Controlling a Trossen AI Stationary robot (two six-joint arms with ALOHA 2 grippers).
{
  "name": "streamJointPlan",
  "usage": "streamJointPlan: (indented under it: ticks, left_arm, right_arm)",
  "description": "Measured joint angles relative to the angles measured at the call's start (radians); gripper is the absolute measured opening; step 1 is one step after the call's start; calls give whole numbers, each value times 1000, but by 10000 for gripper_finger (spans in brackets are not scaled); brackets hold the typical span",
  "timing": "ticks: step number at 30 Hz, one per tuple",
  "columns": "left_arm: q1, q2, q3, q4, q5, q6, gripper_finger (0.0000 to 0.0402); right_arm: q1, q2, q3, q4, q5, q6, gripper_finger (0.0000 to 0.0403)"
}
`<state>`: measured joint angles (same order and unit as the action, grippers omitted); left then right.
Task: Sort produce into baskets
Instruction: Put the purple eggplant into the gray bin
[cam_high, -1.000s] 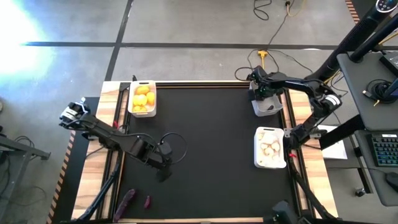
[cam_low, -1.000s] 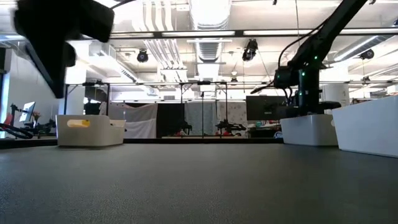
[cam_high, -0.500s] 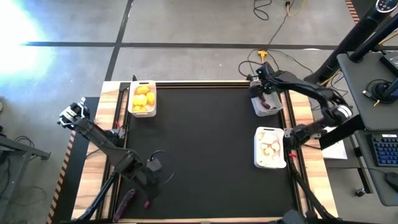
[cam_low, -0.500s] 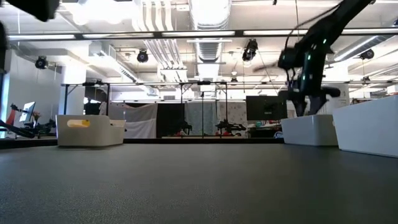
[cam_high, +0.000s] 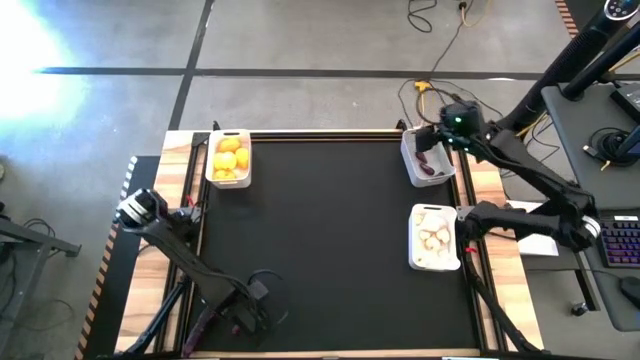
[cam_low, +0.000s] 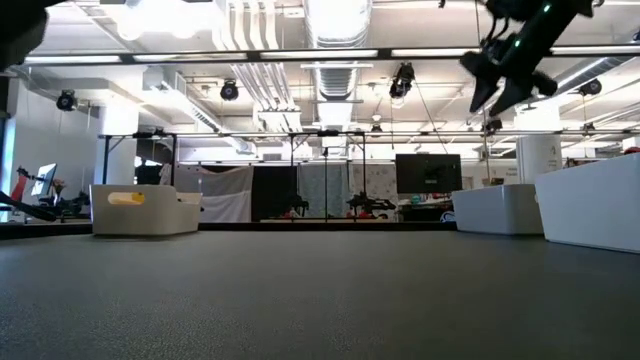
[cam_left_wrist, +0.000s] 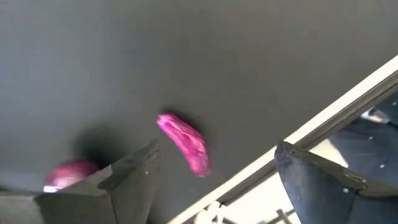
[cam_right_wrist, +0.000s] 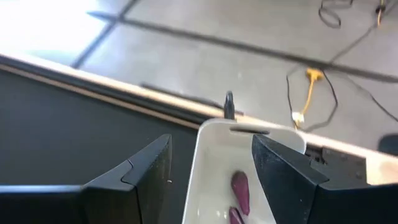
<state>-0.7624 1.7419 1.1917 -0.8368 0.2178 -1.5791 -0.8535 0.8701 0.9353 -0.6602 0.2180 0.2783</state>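
Left gripper (cam_left_wrist: 214, 180) low, fingers spread; right gripper (cam_right_wrist: 211, 174) raised, apparently open.

A robotics lab or open industrial workspace is shown. Exposed white ducts (cam_low: 335, 25) and pipes are seen under the ceiling, with long strip lights (cam_low: 300, 53) and hanging lamps (cam_low: 403, 78). A bare concrete floor (cam_high: 300, 40) marked with dark tape lines is seen around the black work table (cam_high: 330, 240), and a yellow cable (cam_high: 424, 92) is trailed across it. Dark monitors (cam_low: 428, 174) and framed test rigs (cam_low: 325, 170) are lined up in the background, and a desk with a keyboard (cam_high: 622, 245) is placed beside the table.
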Motion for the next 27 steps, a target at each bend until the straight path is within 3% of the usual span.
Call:
streamJointPlan:
  ticks: [7, 15, 20, 27]
  left_arm:
    - [-25, 147, 107, -91, 113, -3, 270]
    - [-34, 215, 100, -92, 159, -2, 228]
    - [-34, 226, 97, -90, 142, 4, 172]
    - [-32, 226, 96, -88, 101, 42, 55]
  right_arm:
    - [1, -76, 82, -21, 0, -27, 214]
    - [1, -58, 195, -67, -8, -55, 214]
    - [1, -50, 237, -111, -29, -57, 214]
    - [38, -56, 240, -112, -187, -59, 215]
